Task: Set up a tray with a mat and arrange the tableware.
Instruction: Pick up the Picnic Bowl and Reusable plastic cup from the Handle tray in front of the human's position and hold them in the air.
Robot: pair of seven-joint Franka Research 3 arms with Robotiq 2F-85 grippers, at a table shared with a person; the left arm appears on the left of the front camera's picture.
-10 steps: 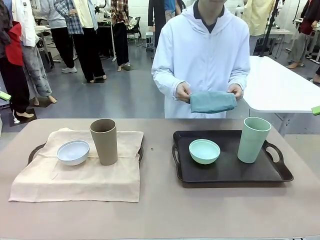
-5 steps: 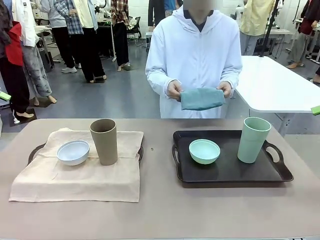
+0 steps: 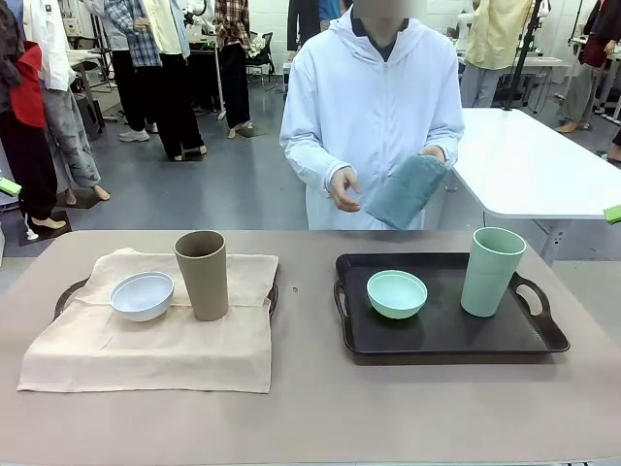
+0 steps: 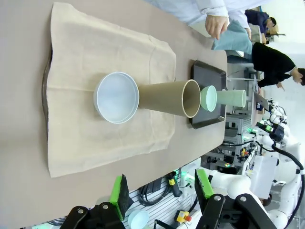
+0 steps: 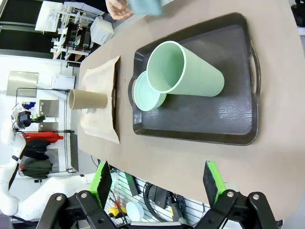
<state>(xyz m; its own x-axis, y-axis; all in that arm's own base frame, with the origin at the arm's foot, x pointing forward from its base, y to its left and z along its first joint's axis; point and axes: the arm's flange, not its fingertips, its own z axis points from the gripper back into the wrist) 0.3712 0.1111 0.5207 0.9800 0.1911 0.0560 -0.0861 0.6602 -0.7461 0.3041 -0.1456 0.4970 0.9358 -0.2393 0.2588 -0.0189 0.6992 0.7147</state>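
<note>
Since the earlier frame the person has let go of the folded teal cloth (image 3: 403, 189) with one hand (image 3: 342, 187). It was held level in both hands and now hangs on a slant from the other hand, its long axis tipped down toward the surface (image 3: 310, 417).

The left gripper (image 4: 161, 183) has its jaws apart with nothing between them, held back off the near edge. Straight ahead of them lies a beige mat (image 4: 95, 47) draped over a dark tray (image 4: 45, 86). On it are the white bowl (image 4: 116, 98) and, just beside it, the brown cup (image 4: 167, 98), upright with its mouth up.

The right gripper (image 5: 157, 174) also stands with its jaws wide and empty. Ahead of them is the black tray (image 5: 228, 124), its long axis running across the surface with a handle at each end. The green bowl (image 5: 145, 98) and green cup (image 5: 190, 76) sit straight on its bare floor, the cup upright, the bowl near it.

The left set looks finished. The right tray lacks a mat, and the teal cloth is probably meant for it, beyond both jaws at the far edge. Both grippers seem parked to wait for it. The green pieces would likely have to come off first.
</note>
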